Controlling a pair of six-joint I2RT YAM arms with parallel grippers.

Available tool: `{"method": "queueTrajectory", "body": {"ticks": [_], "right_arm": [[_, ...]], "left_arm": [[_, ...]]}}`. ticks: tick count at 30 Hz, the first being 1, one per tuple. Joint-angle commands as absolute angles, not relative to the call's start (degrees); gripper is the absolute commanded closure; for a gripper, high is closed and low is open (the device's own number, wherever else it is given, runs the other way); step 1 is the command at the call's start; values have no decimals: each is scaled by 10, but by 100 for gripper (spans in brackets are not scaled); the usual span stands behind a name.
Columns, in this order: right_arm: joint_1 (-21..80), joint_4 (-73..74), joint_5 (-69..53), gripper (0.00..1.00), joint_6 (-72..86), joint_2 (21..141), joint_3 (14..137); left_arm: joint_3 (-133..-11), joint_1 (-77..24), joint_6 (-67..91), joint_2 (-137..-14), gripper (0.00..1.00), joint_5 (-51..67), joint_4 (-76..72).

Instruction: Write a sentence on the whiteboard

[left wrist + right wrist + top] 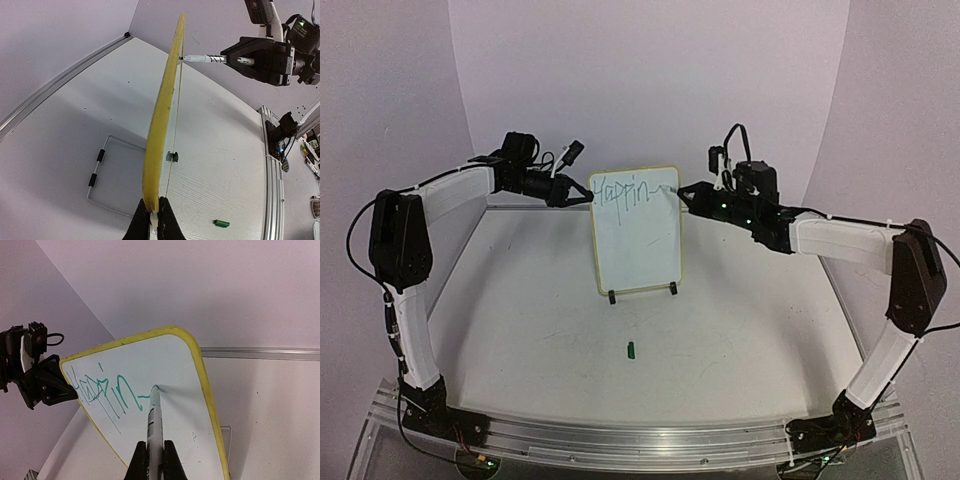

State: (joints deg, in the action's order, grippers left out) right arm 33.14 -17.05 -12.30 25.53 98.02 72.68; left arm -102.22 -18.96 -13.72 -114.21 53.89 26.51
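The whiteboard [638,235], white with a yellow rim, stands upright on a wire stand at mid table. Green writing "Happin" [622,190] runs along its top; it also shows in the right wrist view [107,390]. My left gripper [582,194] is shut on the board's left edge [160,150]. My right gripper [686,196] is shut on a white marker [155,425] whose tip touches the board [190,410] just right of the last letter. The left wrist view shows the marker [205,59] tip against the board's face.
The marker's green cap [631,349] lies on the table in front of the board, also in the left wrist view [221,223]. The wire stand [102,172] with black feet [612,297] extends behind the board. A metal rail [260,353] edges the table.
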Motion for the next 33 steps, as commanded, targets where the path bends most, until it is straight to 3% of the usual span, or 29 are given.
{"method": "queueTrajectory", "body": {"ticks": [1,22,33], "right_arm": [[329,-188,-142,100,247,989,770],[329,-181,-172,100,270,998,724],[329,-176,-112,100,258,958,705]], "left_arm": [[-1027,-195,-151,-1150,100,529,297],[-1029,-195,-150,-1154,100,530,295],[-1029,-195,-149,-1151,100,530,294]]}}
